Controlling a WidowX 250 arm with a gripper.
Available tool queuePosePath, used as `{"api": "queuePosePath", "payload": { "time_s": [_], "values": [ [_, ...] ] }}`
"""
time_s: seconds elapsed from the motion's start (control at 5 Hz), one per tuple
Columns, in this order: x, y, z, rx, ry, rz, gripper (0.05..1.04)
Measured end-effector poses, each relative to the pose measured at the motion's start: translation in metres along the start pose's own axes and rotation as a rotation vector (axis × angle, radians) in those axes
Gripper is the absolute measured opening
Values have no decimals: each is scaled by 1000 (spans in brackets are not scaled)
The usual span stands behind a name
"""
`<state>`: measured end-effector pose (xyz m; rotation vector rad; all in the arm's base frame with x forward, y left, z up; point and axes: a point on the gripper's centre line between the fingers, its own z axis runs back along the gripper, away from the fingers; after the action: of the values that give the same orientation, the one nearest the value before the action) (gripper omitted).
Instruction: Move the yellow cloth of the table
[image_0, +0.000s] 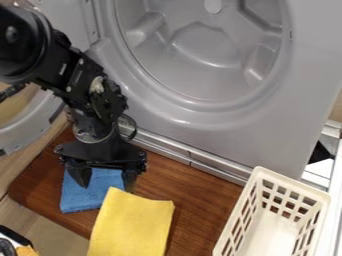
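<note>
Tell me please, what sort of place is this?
Probably a laundry area: it shows a front-loading washer or dryer with its door open, a cream plastic basket, a yellow cloth and a blue cloth.

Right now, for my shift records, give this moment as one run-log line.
gripper: open, over blue cloth | yellow cloth: on wooden surface, not held | white basket: lower right of view | task: not done
</note>
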<state>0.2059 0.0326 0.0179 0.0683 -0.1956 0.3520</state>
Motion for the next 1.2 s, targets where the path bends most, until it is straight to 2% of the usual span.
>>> {"api": "queuePosePath", "payload": {
  "time_s": [0.2,0.4,0.6,0.8,1.2],
  "values": [
    [-2,-1,-4,-2,15,-1,1001],
    [-3,-6,-24,-48,7,-45,1001],
    [-7,-10,-52,-63,13,-100,1001],
    [-11,-12,-66,-62,30,-133,1001],
    [-22,-15,-87,-55,98,-204,1001]
  ]
}}
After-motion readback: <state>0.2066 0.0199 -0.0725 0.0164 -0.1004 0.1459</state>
